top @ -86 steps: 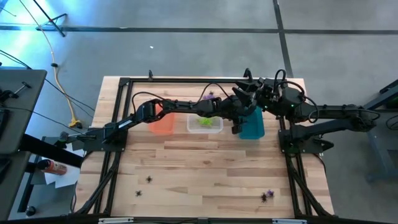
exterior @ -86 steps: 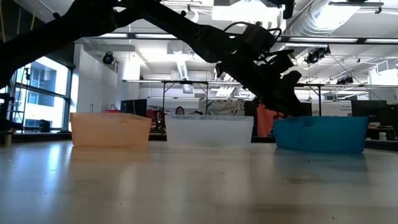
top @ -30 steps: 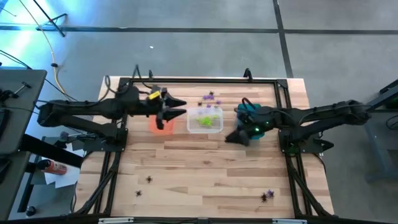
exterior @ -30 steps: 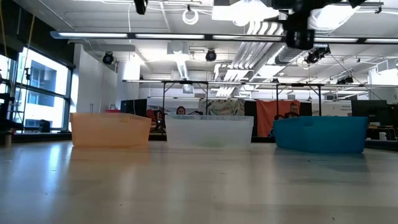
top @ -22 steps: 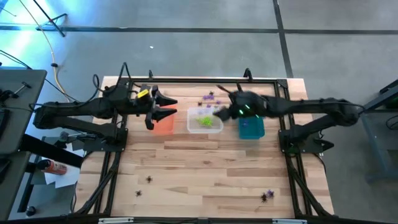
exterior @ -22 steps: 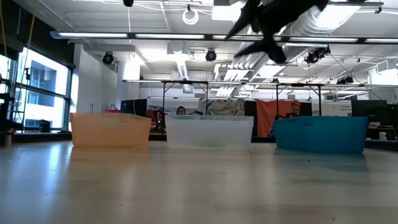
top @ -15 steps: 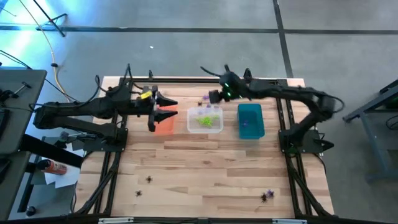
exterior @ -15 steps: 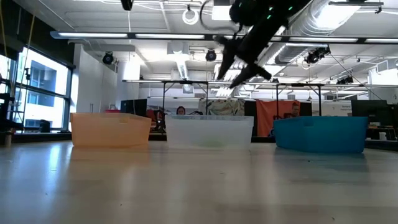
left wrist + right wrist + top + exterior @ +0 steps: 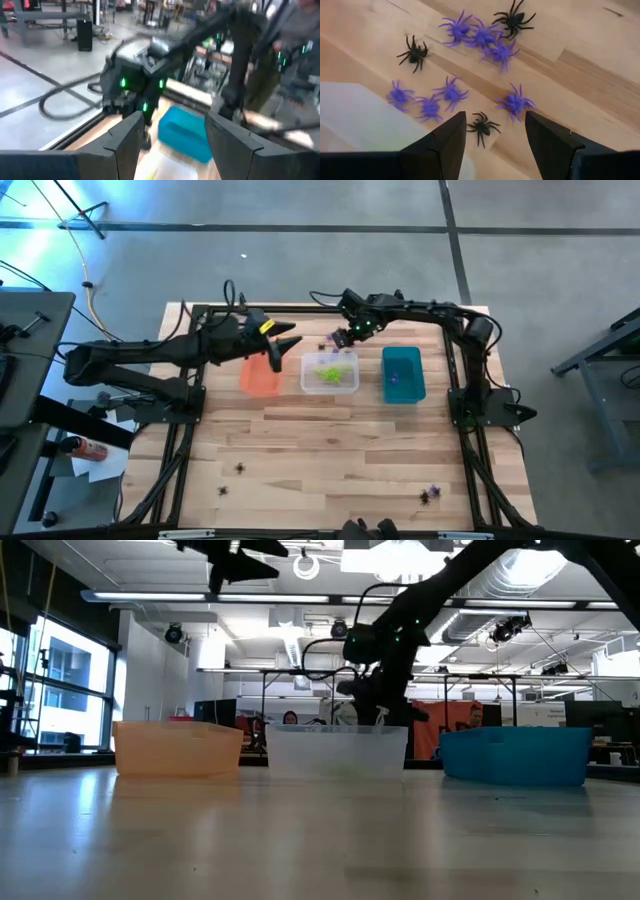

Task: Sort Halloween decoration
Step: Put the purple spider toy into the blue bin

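Right gripper [image 9: 495, 132] jaws wide, empty, hovering over purple spiders [image 9: 451, 93] and black spiders [image 9: 481, 125] behind clear bin [image 9: 330, 373]. Left gripper [image 9: 282, 350] spread wide, empty, above orange bin [image 9: 258, 379].

Matt wooden table [image 9: 330, 440], plastic spiders [image 9: 451, 93]

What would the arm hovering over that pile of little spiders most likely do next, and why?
Probably lower and close on one spider. The right gripper hangs open over loose purple spiders and black spiders on the bare table behind the clear bin. The one nearest its fingers is black. The left gripper waits above the orange bin.
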`<state>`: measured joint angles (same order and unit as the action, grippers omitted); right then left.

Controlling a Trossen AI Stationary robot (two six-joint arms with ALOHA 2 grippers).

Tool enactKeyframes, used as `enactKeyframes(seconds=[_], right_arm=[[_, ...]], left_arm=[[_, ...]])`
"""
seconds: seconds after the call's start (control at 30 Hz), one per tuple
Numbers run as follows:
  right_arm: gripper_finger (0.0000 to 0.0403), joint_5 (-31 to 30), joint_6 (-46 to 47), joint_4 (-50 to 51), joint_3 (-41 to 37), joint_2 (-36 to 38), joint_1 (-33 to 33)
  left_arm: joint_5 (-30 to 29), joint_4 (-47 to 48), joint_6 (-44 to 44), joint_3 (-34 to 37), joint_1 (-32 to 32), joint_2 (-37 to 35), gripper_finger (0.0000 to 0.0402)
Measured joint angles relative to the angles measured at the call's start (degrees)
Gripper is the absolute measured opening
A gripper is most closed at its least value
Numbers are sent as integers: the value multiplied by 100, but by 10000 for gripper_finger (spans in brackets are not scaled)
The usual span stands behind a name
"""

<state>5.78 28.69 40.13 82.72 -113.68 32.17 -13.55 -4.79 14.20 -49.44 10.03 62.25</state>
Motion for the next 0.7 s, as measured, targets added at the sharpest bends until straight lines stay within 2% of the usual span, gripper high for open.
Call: enactKeyframes(seconds=[0.13,0.23,0.5,0.7], right_arm=[[199,-21,71,-161,2,-65,118],[199,-22,97,-185,4,-65,228],[199,230,747,-110,11,-155,445],[199,232,1455,-158,11,-304,345]], left_arm=[[352,-443,203,-4,432,357,200],[837,-654,177,-21,826,552,200],[1938,-676,-747,-199,1802,816,200],[2642,-667,-984,-205,2356,823,200]])
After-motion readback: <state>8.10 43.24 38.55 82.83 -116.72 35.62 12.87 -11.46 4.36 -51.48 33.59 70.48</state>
